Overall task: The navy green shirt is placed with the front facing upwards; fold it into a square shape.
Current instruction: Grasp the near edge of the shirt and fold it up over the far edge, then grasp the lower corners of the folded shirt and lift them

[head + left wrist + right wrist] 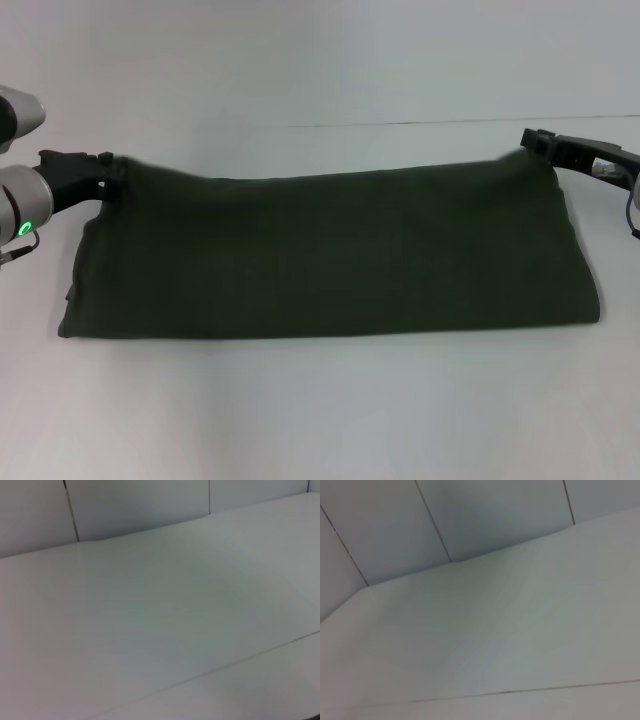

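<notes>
The navy green shirt (330,250) lies across the white table (320,400) as a long dark olive band with a plain side up; no lettering shows. Its far edge sags in the middle and rises to both far corners. My left gripper (108,168) is at the far left corner, shut on the cloth there. The far right corner is pinched in my right gripper (541,146), which is likewise shut on it. Both corners are held slightly above the table. Neither wrist view shows the shirt or any fingers.
The left wrist view shows only bare table top (160,630) and wall panels (140,505). Table (510,645) and wall (495,515) are all the right wrist view shows. A seam line (460,122) crosses the table behind the shirt.
</notes>
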Controlling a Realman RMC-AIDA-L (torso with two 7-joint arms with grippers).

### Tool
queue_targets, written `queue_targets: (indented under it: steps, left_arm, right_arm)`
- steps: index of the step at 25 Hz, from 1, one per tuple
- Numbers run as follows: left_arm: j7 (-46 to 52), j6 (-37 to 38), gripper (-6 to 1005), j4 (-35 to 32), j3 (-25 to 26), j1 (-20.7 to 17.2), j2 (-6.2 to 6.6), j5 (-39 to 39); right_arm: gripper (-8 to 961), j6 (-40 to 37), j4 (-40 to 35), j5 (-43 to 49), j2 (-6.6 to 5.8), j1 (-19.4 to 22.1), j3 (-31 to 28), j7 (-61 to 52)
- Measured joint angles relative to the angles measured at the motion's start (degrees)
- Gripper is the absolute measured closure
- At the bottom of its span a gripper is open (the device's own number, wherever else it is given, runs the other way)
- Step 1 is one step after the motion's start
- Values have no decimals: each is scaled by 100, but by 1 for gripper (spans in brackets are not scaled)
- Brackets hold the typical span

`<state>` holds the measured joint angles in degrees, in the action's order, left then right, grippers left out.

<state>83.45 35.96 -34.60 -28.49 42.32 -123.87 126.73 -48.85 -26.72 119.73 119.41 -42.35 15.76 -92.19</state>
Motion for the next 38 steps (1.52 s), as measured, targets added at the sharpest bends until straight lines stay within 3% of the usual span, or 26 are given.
queue_targets:
  steps: [6, 11, 14, 17, 22, 26, 29, 35, 38]
  left_arm:
    - [-10, -11, 855, 12, -80, 34, -8, -104]
    - [-32, -26, 673, -71, -243, -13, -38, -361]
    - [-22, 88, 432, -110, -228, -55, -12, -594]
    - [199, 506, 369, -209, -169, -134, 40, -650]
    - [645, 1360, 264, -336, 197, -300, 189, -650]
    - [987, 2755, 176, -445, 831, -599, 379, -557]
    - [1304, 3501, 103, -705, 991, -880, 459, -462]
    - [2018, 4072, 78, -1357, 932, -1258, 435, 85]
    - [2296, 4350, 78, -1602, 938, -1324, 405, 513]
  right_arm:
    - [766, -91, -53, -116, -28, 64, 67, 5]
    - [544, -335, -134, -189, -37, 141, 55, 20]
    - [397, -593, -293, -424, -1, 298, 88, 34]
    - [249, -1138, -362, -592, -22, 495, 112, 194]
    - [227, -2015, -374, -786, -49, 732, 113, 797]
    - [223, -3116, -383, -834, -45, 974, 149, 1613]
    - [223, -3963, -458, -817, -46, 1172, 511, 2173]
    - [224, -5089, -1087, -646, -14, 1617, 1844, 2610]
    - [224, -5334, -1332, -353, 3, 1718, 2215, 2479]
